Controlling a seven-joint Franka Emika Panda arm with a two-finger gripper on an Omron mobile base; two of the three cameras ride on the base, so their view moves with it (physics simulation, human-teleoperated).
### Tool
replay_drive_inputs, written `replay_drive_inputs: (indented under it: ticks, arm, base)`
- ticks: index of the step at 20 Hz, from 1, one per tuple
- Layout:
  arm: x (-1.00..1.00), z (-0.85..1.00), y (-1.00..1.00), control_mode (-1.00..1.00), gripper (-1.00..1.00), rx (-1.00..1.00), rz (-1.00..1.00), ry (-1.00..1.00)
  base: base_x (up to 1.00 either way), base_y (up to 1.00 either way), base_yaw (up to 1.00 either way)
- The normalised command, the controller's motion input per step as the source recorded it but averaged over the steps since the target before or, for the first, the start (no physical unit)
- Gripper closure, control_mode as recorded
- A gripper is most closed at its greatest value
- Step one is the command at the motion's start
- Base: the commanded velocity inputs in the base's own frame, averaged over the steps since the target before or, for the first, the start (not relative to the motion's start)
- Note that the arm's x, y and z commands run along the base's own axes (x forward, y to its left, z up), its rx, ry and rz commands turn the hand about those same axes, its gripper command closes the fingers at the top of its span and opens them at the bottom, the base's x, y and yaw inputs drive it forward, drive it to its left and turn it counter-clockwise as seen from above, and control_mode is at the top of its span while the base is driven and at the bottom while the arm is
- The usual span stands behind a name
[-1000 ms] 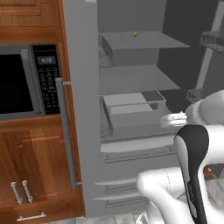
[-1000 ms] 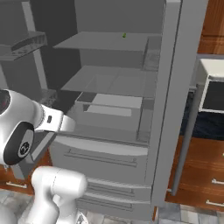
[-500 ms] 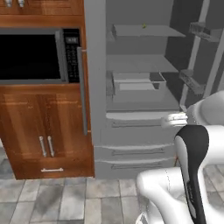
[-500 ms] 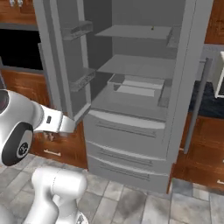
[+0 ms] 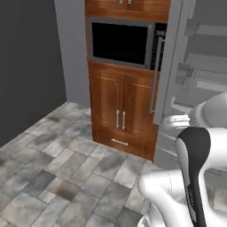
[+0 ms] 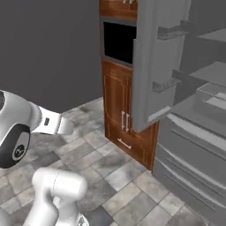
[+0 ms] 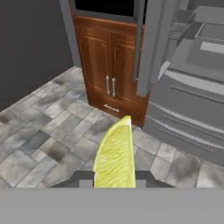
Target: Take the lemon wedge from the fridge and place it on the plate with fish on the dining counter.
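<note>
Pincer [image 7: 114, 181] at bottom centre of the hand view, pinching the lemon wedge [image 7: 114, 157]; wedge stands between the dark tips, pointed end up, rind edge along its left side. Tips are mostly hidden behind the wedge and the lower edge, so exact contact spots can't be read. Wedge judged light, soft, wet and slippery; too hard a squeeze would crush the pulp, too little lets it slide. Best hold is across the flat cut faces near the thick middle, not the thin tip.

Beyond the wedge: grey tiled floor [image 7: 43, 131], then wooden cabinet doors [image 7: 107, 65] in upper centre. The fridge [image 7: 192, 87] fills the right of the hand view, its door [image 7: 151, 43] open, drawers below. In the left base view the black microwave [image 5: 122, 42] sits upper centre above the cabinet. Plate and dining tabletop can't be placed from here; carrying judged still ahead.
</note>
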Motion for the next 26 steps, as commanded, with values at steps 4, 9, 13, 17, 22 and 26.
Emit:
replay_drive_inputs:
  ticks: [4, 9, 13, 17, 22, 26]
  arm:
    - [0.00, 0.00, 0.00, 1.00, 1.00, 0.00, 0.00, 0.00]
    - [0.00, 0.00, 0.00, 1.00, 1.00, 0.00, 0.00, 0.00]
    - [0.00, 0.00, 0.00, 1.00, 1.00, 0.00, 0.00, 0.00]
    - [0.00, 0.00, 0.00, 1.00, 1.00, 0.00, 0.00, 0.00]
    - [0.00, 0.00, 0.00, 1.00, 1.00, 0.00, 0.00, 0.00]
    - [0.00, 0.00, 0.00, 1.00, 1.00, 0.00, 0.00, 0.00]
  base:
    - [-0.19, 0.00, 0.95]
    - [-0.03, 0.00, 0.94]
    - [0.21, 0.00, 0.80]
    - [0.23, 0.00, 0.81]
    - [0.30, 0.00, 0.76]
    - [0.00, 0.00, 0.82]
